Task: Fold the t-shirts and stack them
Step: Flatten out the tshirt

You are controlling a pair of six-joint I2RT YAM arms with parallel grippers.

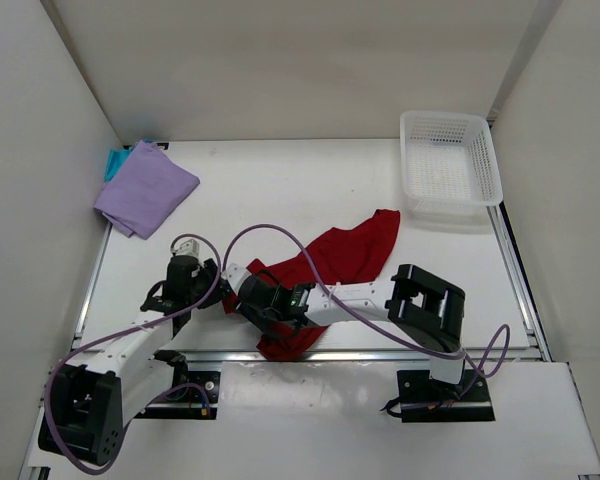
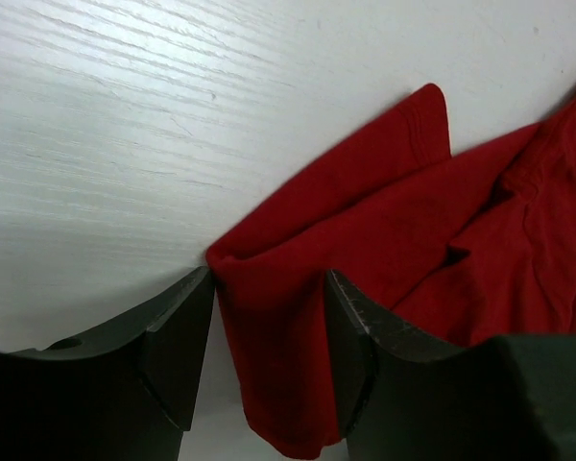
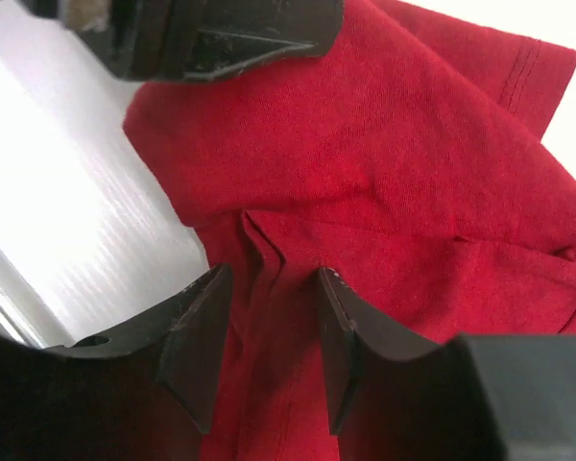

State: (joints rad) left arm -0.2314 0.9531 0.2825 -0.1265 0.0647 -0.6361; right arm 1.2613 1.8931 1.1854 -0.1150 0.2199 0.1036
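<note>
**Both grippers at the red shirt**

The red shirt (image 1: 340, 262) lies crumpled mid-table. The left gripper (image 2: 269, 351) and right gripper (image 3: 272, 336) each straddle a fold, jaws parted. The purple shirt (image 1: 145, 187) sits folded at the far left, over the teal shirt (image 1: 113, 163).

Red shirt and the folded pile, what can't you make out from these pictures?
- Red shirt, top view: its near part is covered by the right gripper and arm.
- Left gripper, left wrist view: whether it pinches the cloth is unclear.
- Teal shirt, top view: mostly hidden under the lavender shirt.
</note>
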